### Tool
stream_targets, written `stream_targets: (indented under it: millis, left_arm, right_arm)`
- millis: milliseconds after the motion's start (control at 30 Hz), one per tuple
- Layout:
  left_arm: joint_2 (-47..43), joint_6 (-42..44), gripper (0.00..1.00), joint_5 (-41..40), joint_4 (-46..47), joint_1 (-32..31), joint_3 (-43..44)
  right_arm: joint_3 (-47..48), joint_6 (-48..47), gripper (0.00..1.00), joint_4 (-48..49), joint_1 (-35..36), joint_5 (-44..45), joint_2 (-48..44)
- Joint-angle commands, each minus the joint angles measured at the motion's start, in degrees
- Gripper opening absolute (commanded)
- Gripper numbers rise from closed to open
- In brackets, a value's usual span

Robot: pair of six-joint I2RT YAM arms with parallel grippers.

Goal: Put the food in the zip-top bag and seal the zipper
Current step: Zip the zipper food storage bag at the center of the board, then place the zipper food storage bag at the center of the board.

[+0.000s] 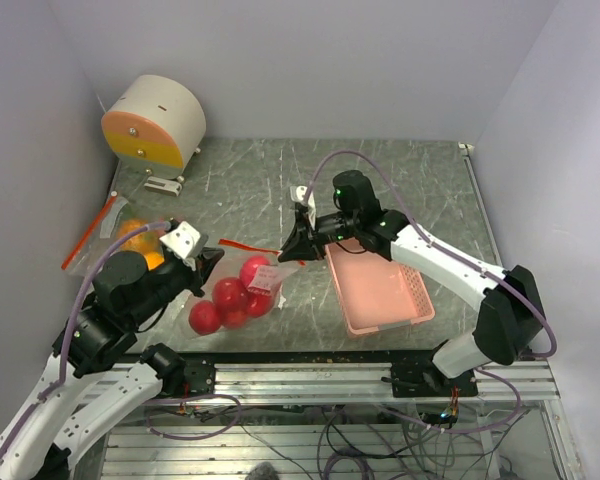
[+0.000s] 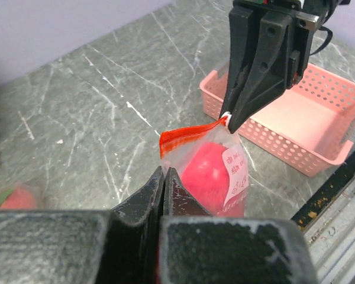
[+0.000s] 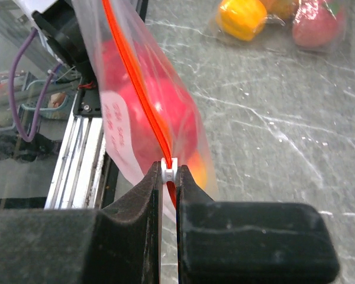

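Note:
The clear zip-top bag with a red zipper hangs stretched between my two grippers. Inside it are red apples, also visible as red food behind a white label. My left gripper is shut on the bag's near corner, its tips pinched together on the plastic. My right gripper is shut on the white zipper slider at the bag's other end. The zipper runs away from the slider towards the left arm.
A second clear bag lies at the left with a yellow pepper and a pink peach in it. The pink basket stands right of the bag, under the right arm. A round white and orange drum sits at the back left.

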Motion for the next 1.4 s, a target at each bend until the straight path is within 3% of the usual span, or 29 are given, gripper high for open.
stream_targets:
  millis: [0, 333, 600, 667, 800, 833, 1033, 1100, 1133, 1167, 1200, 1367]
  left_arm:
    - [-3.1, -0.4, 0.07, -8.8, 2.2, 0.3, 2.0]
    - [-5.0, -0.3, 0.07, -15.0, 1.9, 0.3, 2.2]
    - [-5.0, -0.8, 0.07, -14.7, 3.0, 0.3, 1.5]
    - [-4.5, -1.4, 0.07, -14.8, 4.2, 0.3, 0.9]
    - [-2.0, -4.9, 0.07, -17.4, 7.4, 0.3, -0.1]
    - [-0.9, -5.9, 0.07, -18.0, 8.0, 0.3, -0.2]
    - [3.9, -12.4, 0.09, -26.4, 13.9, 0.3, -1.8]
    - [3.7, -13.9, 0.33, -28.6, 16.3, 0.3, -3.5]
    - [3.3, -14.5, 0.53, -29.4, 17.1, 0.3, -4.1]
    - [2.8, -15.0, 0.82, -30.1, 17.8, 0.3, -4.7]
    - [2.4, -15.4, 0.98, -30.6, 18.2, 0.3, -5.1]
    - [2.5, -16.3, 1.00, -33.5, 14.3, 0.3, -3.6]
  right_arm:
    - [-2.6, 0.0, 0.00, 0.2, -3.5, 0.8, 1.2]
    - [-6.4, 0.4, 0.00, 2.0, -6.1, 3.0, 2.2]
    - [-5.5, 3.4, 0.03, 2.2, -6.7, 6.4, 4.4]
    - [-5.1, 6.6, 0.23, 4.2, -6.9, 7.6, 4.0]
    - [-3.9, 15.8, 0.88, 7.9, -7.3, 13.6, 1.8]
    - [-3.8, 18.1, 0.98, 8.1, -7.4, 16.2, 0.9]
    - [-4.6, 27.9, 1.00, 7.5, -8.0, 30.9, -4.0]
    - [-6.1, 29.7, 1.00, 7.8, -8.0, 36.1, -5.5]
    - [-6.7, 30.3, 1.00, 7.7, -8.0, 38.5, -6.2]
    - [-7.3, 30.8, 1.00, 7.5, -8.0, 40.6, -6.8]
    - [-7.9, 31.2, 1.00, 7.4, -7.9, 42.5, -7.5]
    - [-9.6, 33.2, 1.00, 8.7, -8.1, 46.3, -9.6]
